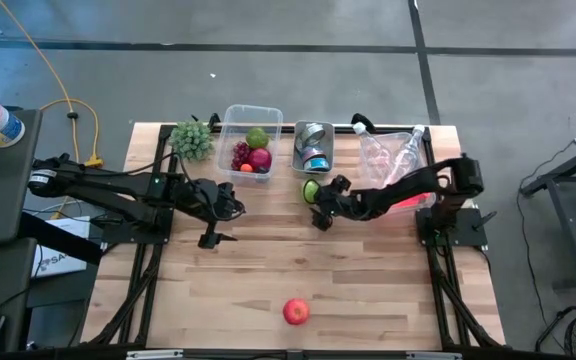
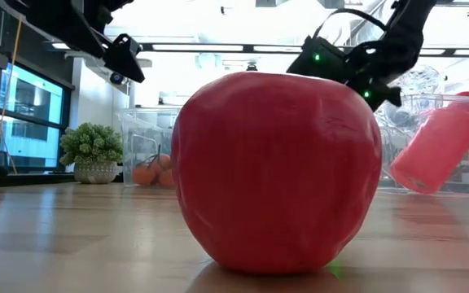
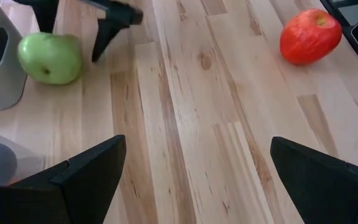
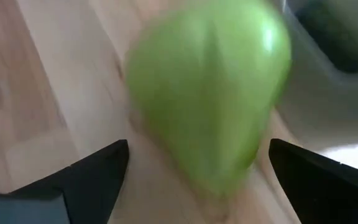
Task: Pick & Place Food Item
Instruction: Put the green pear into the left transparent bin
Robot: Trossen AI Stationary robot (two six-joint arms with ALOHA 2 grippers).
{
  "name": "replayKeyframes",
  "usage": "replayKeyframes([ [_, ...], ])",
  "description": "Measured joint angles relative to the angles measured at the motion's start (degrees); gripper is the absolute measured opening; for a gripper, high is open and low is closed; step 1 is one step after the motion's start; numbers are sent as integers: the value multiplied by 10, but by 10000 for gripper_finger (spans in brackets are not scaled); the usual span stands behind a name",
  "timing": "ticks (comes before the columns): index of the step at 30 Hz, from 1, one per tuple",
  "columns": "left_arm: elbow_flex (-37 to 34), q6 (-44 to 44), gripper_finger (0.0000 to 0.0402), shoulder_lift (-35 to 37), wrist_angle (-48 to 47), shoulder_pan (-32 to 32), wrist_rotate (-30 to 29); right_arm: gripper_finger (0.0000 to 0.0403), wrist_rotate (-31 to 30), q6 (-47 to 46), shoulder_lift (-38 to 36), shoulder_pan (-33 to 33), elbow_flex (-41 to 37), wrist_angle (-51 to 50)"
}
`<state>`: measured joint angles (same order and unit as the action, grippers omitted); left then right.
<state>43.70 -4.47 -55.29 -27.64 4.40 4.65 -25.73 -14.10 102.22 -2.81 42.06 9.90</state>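
The right gripper (image 1: 317, 203), fingers spread wide, holds nothing and hovers by the round green apple (image 1: 310, 189) (blurred close-up). The left gripper (image 1: 220, 228) gapes empty over the wooden table (image 1: 368, 290).

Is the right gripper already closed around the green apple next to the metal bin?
No, the right gripper is open, its dark fingers spread either side of the green apple, not touching it.

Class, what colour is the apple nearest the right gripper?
Green; the green apple shows best in the right wrist view.
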Motion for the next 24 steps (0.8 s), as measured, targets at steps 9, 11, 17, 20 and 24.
replayKeyframes([
  [9, 0, 0, 389, 0, 9, 0, 0, 380, -50, 82, 67, 6, 1, 148],
  [11, 0, 2, 389, 0, 6, 0, 0, 380, -58, 111, 69, 11, 1, 180],
  [17, 0, 3, 389, 0, 7, 0, 0, 380, -33, 134, 63, 13, 1, 246],
  [20, 0, 5, 389, 0, 12, -1, -3, 377, 9, 127, 65, 8, 0, 227],
  [24, 0, -4, 389, 0, 23, -5, -4, 353, 49, 124, 64, 7, 1, 224],
])
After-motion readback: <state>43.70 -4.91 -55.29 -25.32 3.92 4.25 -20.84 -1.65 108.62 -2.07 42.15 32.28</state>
